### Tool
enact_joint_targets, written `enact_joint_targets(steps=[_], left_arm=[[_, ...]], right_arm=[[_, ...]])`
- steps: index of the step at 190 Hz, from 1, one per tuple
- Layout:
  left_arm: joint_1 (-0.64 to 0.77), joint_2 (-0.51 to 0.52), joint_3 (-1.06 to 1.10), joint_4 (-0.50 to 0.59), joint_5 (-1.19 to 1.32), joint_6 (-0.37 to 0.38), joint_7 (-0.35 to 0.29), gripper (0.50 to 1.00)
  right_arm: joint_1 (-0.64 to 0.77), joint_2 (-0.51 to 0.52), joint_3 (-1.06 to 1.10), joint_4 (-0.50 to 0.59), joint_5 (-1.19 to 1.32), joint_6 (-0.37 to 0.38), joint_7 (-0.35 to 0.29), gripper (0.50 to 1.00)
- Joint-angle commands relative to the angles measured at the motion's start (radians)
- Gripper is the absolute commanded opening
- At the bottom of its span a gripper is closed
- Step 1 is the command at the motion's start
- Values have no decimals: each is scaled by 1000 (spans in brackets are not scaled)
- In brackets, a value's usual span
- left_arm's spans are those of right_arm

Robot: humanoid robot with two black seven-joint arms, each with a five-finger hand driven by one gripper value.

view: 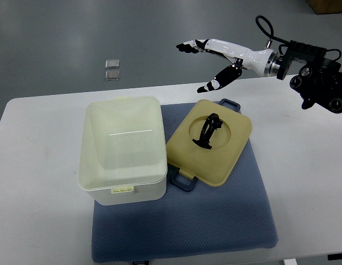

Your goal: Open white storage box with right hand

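One white storage box (pixel 122 149) stands on the left part of the blue mat (pixel 215 221), with its left side reaching a little over the mat's left edge onto the white table (pixel 44 221). Its top looks open to me: you see into a pale, empty inside, with a small latch tab at the far rim and another at the near rim. Just beside it, touching or almost touching its right wall, lies the yellowish lid (pixel 210 142), flat and turned a little, with a black handle (pixel 208 132) in a round hollow at its middle. Under the lid sits something dark blue with loop handles (pixel 183 181) showing at the near-left and far corners; I cannot tell what it is.

Your right hand (pixel 215 61) hangs above the far edge of the table, well apart from the box, the fingers spread and relaxed, holding nothing. The left hand is not visible.

My judgement is that the opening is already finished, so the good thing now is to not disturb it. If you want to confirm, look for a clear rim all around the box before you move. Should you bring the hand away, go up and to the right, because a low path crosses the lid handle. Avoid pushing the lid against the box wall; the box seems light and may slide on the mat.
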Motion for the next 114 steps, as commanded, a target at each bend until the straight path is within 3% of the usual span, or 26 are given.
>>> enact_joint_targets(steps=[1,73,114], left_arm=[[-1,0,0,0,0,0,0,1000],[1,0,0,0,0,0,0,1000],[1,0,1,0,0,0,0,1000]], right_arm=[[-68,7,77,-15,127,-9,-1,917],[-228,107,262,-209,512,-42,-11,919],[-283,125,261,-231,718,-65,-11,917]])
